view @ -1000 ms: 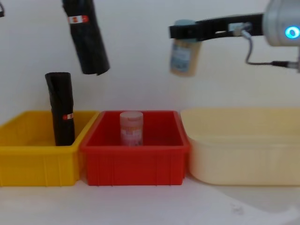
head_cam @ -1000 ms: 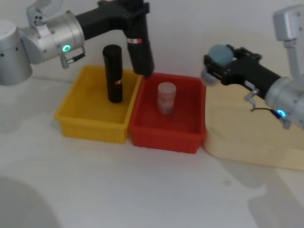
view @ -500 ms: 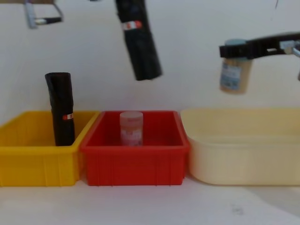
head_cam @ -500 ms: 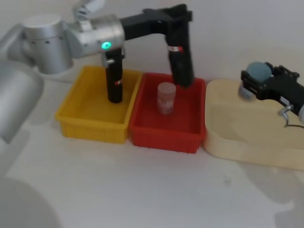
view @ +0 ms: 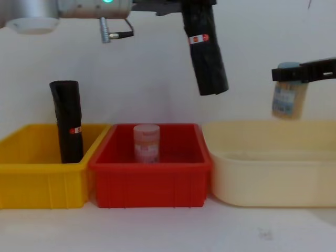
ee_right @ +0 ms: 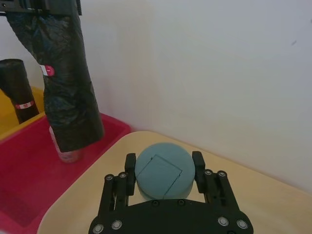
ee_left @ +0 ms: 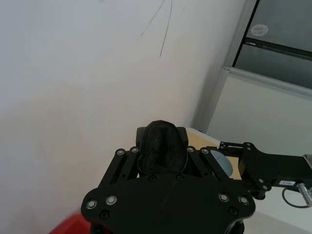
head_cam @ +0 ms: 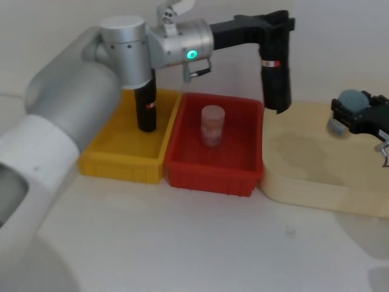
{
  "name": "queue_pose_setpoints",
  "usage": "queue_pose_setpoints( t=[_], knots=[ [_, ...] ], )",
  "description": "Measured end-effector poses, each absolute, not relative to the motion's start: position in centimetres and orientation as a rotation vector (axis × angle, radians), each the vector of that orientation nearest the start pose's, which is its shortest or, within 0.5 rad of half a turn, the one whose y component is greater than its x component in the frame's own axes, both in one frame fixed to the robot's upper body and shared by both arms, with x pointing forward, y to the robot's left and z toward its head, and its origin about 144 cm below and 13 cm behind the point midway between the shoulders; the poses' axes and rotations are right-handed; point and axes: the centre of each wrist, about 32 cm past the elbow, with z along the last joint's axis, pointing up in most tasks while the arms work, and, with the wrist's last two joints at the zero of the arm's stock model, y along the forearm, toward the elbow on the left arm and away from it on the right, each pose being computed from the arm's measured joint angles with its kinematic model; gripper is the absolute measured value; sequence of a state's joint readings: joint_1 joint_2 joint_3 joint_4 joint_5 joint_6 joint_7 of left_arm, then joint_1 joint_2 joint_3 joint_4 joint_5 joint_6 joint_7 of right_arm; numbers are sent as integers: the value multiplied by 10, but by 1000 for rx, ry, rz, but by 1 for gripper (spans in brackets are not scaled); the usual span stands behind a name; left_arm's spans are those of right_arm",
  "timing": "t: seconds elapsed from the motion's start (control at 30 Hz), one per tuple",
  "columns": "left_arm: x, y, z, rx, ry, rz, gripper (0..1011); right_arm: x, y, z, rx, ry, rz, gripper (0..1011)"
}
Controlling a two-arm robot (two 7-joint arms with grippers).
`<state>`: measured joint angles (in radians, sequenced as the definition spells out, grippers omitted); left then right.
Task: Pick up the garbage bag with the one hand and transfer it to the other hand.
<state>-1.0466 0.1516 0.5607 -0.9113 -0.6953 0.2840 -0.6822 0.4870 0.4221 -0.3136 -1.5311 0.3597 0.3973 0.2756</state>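
Left end effector [head_cam: 275,23] is clamping the garbage bag [head_cam: 276,76] by its top for handover.
Right end effector [head_cam: 357,115], at three o'clock, is gripping a jar [view: 286,102].

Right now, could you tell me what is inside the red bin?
One pale jar stands upright in the red bin; the floor right under it is covered. The garbage bag hangs higher up, not inside.

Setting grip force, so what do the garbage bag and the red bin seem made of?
Garbage bag, in the left gripper: thin black plastic film, faintly glossy, by its crinkles. Red bin: likely rigid moulded plastic, from its ribbed walls and smooth sheen.
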Motion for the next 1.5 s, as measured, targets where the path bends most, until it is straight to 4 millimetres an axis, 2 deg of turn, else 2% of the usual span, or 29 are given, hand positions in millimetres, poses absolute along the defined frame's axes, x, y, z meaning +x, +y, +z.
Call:
queue_pose_setpoints(
  t=[0.1,0.2,0.47,1.07,1.5],
  knots=[
    [684,158,1373,-72,97,512,332,562,-266,1295,-190,-52,-1078,724],
    [688,151,1374,-67,93,508,332,564,-269,1294,-190,-47,-1081,841],
    [693,139,1375,-55,87,503,332,567,-273,1292,-189,-39,-1087,1001],
    [697,130,1377,-46,81,498,332,557,-267,1303,-141,-41,-943,1000],
    [698,128,1377,-44,79,497,332,552,-250,1321,-102,-35,-814,1000]
  ],
)
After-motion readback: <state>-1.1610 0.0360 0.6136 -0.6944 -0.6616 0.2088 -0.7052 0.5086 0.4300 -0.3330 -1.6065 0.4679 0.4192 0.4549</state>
